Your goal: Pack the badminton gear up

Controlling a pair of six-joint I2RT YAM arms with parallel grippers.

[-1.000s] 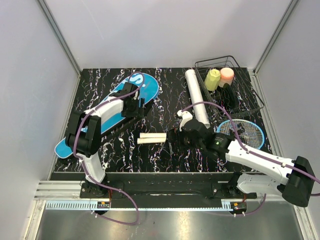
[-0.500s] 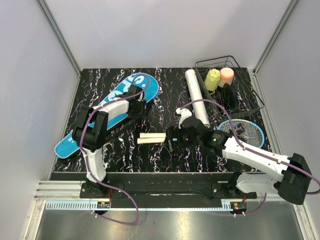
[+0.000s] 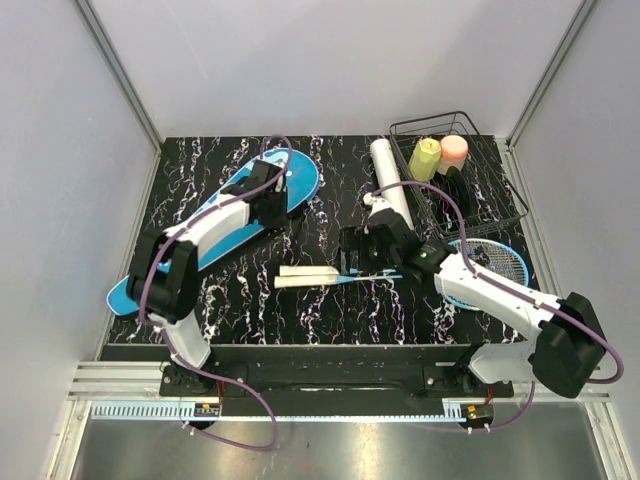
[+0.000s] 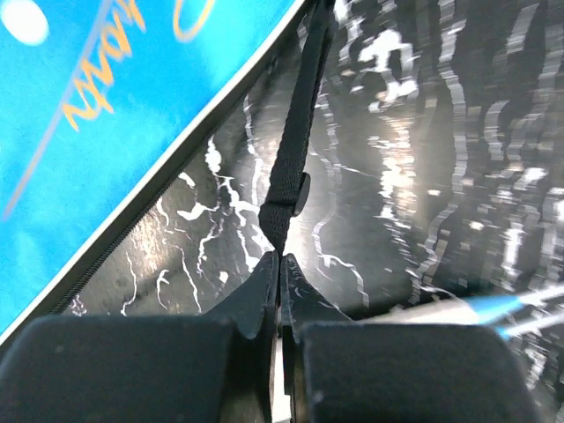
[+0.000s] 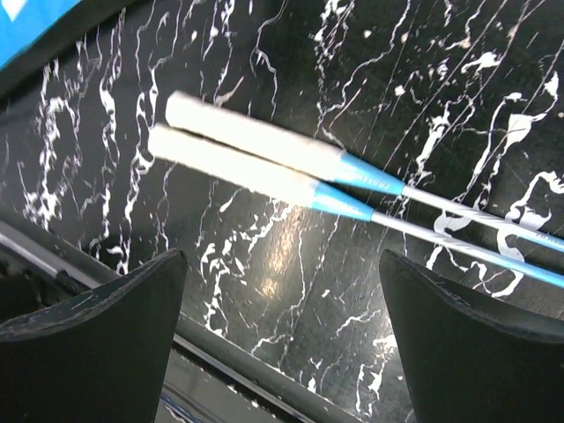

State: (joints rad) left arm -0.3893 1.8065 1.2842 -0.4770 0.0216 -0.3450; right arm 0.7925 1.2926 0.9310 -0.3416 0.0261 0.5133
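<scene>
Holding black fingers (image 5: 88,308) spread wide over two white racket handles (image 5: 229,169) lying side by side on the marbled table (image 5: 291,264).

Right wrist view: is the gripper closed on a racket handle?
No, the right gripper is open, with both white racket handles lying free ahead of it.

A black table (image 3: 330,300) veined with white marbling. A blue racket-shaped cover (image 3: 303,176) lies slantwise on its left half. Two rackets (image 3: 305,276) lie side by side, white handles at the middle, blue-framed heads toward the right edge. A long white tube (image 3: 385,165) lies just beside a black wire basket (image 3: 510,200) in the far right corner.
</scene>
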